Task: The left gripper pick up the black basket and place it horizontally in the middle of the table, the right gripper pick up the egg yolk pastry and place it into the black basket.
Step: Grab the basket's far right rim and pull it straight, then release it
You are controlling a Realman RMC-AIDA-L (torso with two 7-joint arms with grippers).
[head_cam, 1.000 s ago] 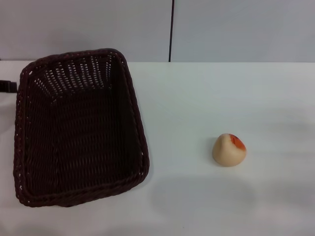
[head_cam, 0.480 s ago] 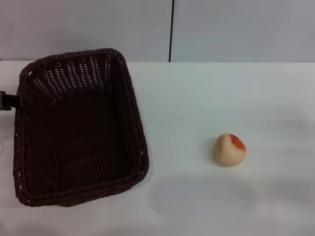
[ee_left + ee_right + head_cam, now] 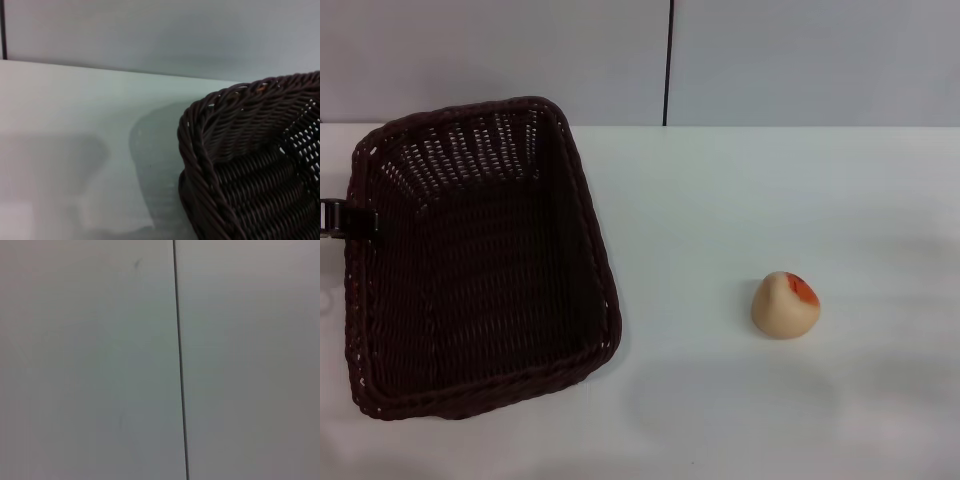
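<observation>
The black basket [image 3: 470, 280] is a large dark woven rectangle on the left of the white table [image 3: 770, 190], lying at a slant with its long side running front to back. It is empty. My left gripper [image 3: 345, 221] shows only as a dark bar at the picture's left edge, against the basket's left rim. The left wrist view shows a rounded corner of the basket [image 3: 240, 165] close up on the table [image 3: 75, 125]. The egg yolk pastry [image 3: 785, 305], beige with an orange-red patch, lies on the table to the right of the basket, well apart from it. My right gripper is out of view.
A grey wall with a dark vertical seam [image 3: 669, 60] stands behind the table; the right wrist view shows only that wall and seam [image 3: 179, 360]. Bare tabletop lies between the basket and the pastry.
The dark bar of my left gripper has moved toward the front along the basket's left rim. The basket has shifted slightly left. The pastry has not moved.
</observation>
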